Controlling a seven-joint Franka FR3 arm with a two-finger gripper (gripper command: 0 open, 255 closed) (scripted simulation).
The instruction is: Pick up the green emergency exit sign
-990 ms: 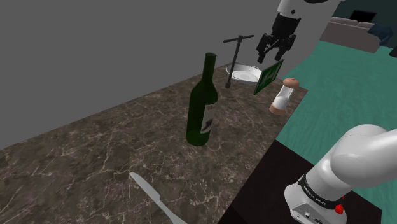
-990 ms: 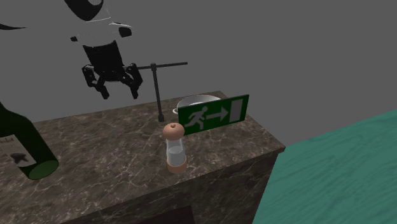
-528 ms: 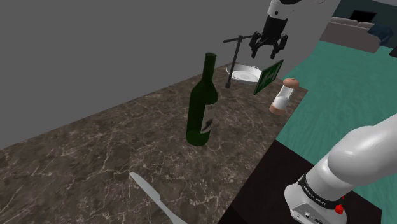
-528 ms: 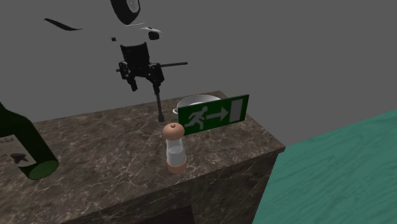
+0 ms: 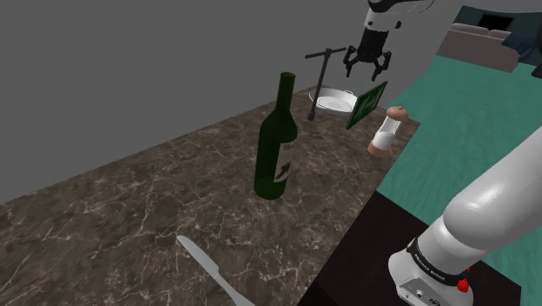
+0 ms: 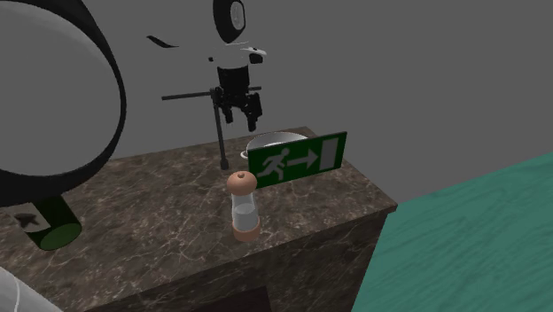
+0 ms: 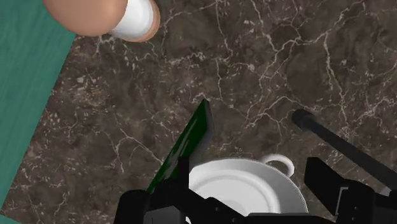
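Altogether one green sign (image 5: 366, 104), one bottle (image 5: 278, 143), one bowl (image 5: 333, 103).

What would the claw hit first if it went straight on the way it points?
Probably the white bowl, seen between the open claw's fingers; the green sign's top edge stands close beside one finger and might be clipped first, depth is unclear.

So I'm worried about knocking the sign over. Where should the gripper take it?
Probably its top edge, coming straight down: the sign stands upright on its long edge, a thin panel, so the open gripper can pinch both flat faces. The bowl sits close behind one face.
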